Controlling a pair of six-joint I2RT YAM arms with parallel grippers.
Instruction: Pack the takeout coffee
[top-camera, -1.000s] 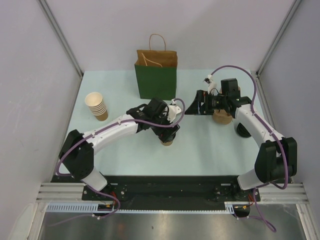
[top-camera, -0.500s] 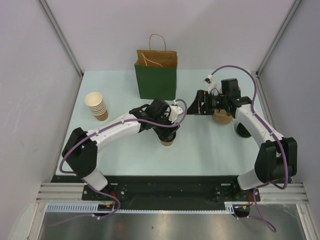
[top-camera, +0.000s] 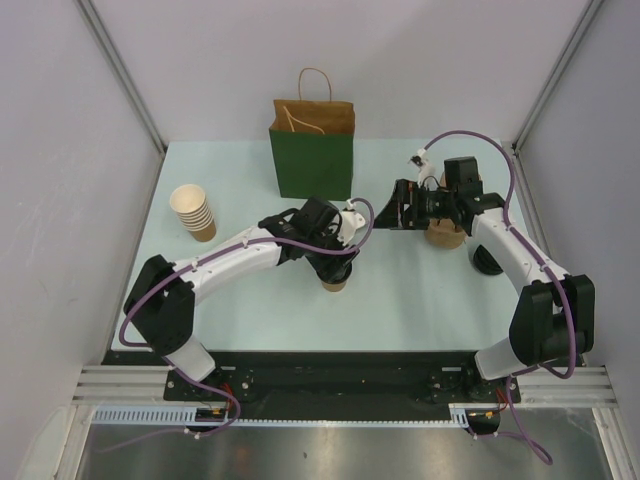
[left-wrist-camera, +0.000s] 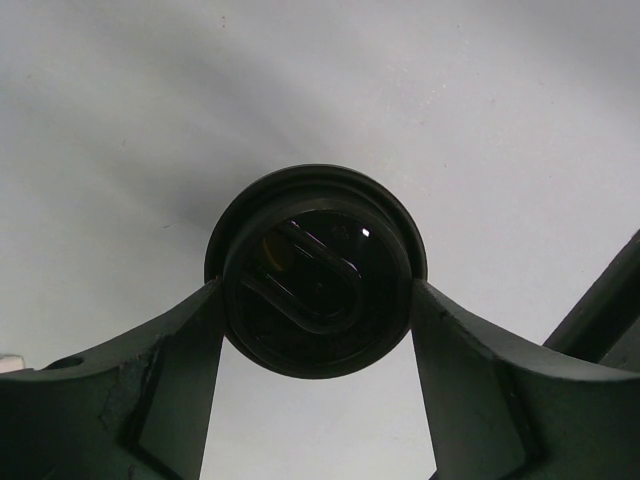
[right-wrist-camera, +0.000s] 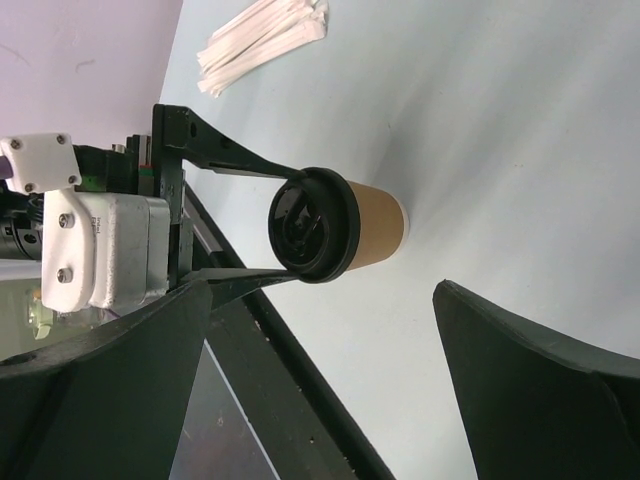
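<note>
The takeout coffee (top-camera: 335, 284), a tan paper cup with a black lid, stands on the table in front of the green bag (top-camera: 312, 158). My left gripper (top-camera: 334, 268) is over it. In the left wrist view its two fingers (left-wrist-camera: 175, 375) press the lid (left-wrist-camera: 316, 270) from both sides. The right wrist view shows the cup (right-wrist-camera: 372, 227) upright on the table, with the left fingers flanking its lid. My right gripper (top-camera: 398, 215) is wide open and empty, to the right of the cup and facing it; it also shows in the right wrist view (right-wrist-camera: 320, 400).
A stack of lidless cream-rimmed cups (top-camera: 195, 212) stands at the left. Brown pulp carriers (top-camera: 446, 237) sit under my right wrist. White paper-wrapped sticks (right-wrist-camera: 265, 40) lie on the table to the left of the cup. The table's dark front rail (right-wrist-camera: 250, 360) is some way in front of the cup.
My left arm has shifted slightly at the cup. The cup, the bag and the right arm have not moved.
</note>
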